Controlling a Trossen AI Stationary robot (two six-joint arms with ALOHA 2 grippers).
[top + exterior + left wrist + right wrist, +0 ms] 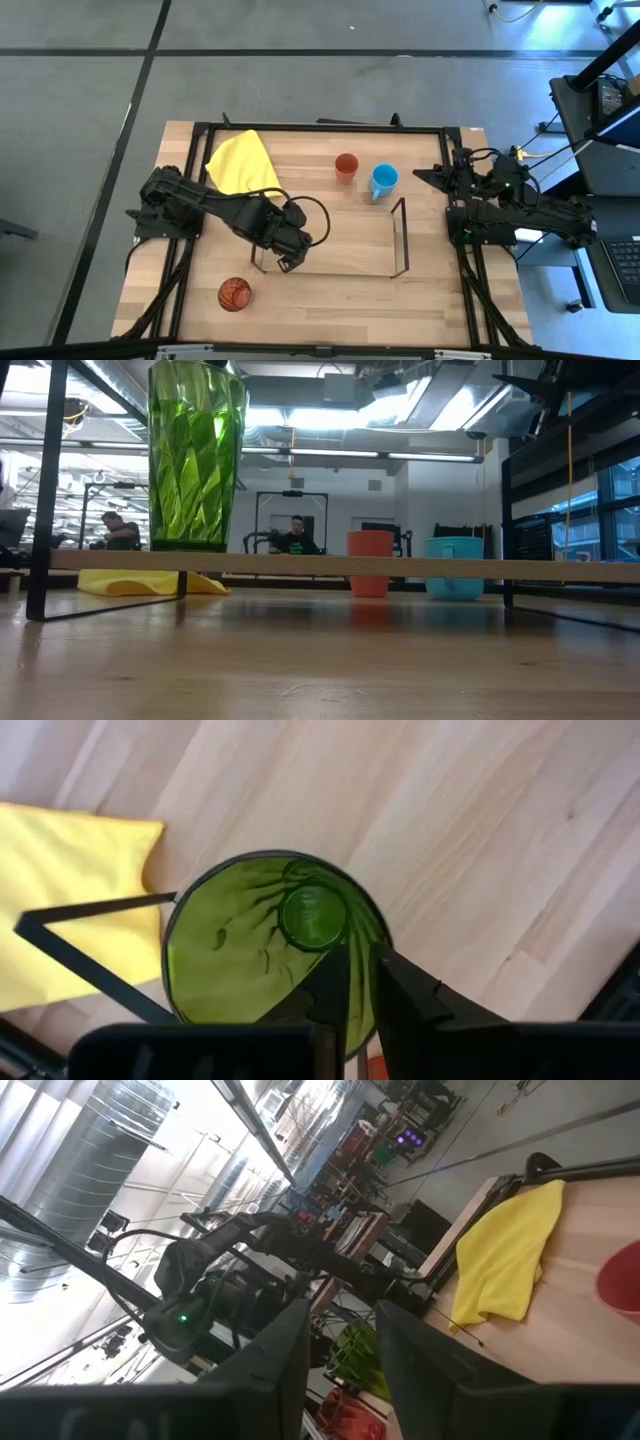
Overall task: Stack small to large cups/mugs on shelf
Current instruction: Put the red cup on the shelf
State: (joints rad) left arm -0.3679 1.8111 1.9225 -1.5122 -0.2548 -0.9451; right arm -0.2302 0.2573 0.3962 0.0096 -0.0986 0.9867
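The translucent green tumbler [195, 455] stands upright on the left end of the wire shelf [400, 566], its base on the shelf's top. My left gripper [360, 952] is over it, shut on its rim; in the high view the left gripper [288, 258] covers the tumbler. The plain orange cup [346, 166] and the light blue mug [383, 181] stand on the table beyond the shelf [400, 240]. The red-orange patterned cup [235, 294] stands near the front left. My right gripper [342, 1340] is open and empty at the table's right edge [425, 176]. My left gripper holds the green tumbler by its rim [378, 920], one finger [335, 985] inside the tumbler and one [405, 995] outside its wall. The fingers come from above, pointing down. The tumbler stands upright with its base on the shelf.
A yellow cloth [240, 165] lies at the table's far left, behind the shelf's left end. A black frame [320, 128] runs around the table. The shelf's top to the right of the tumbler is bare. People sit in the room beyond the table [296, 535].
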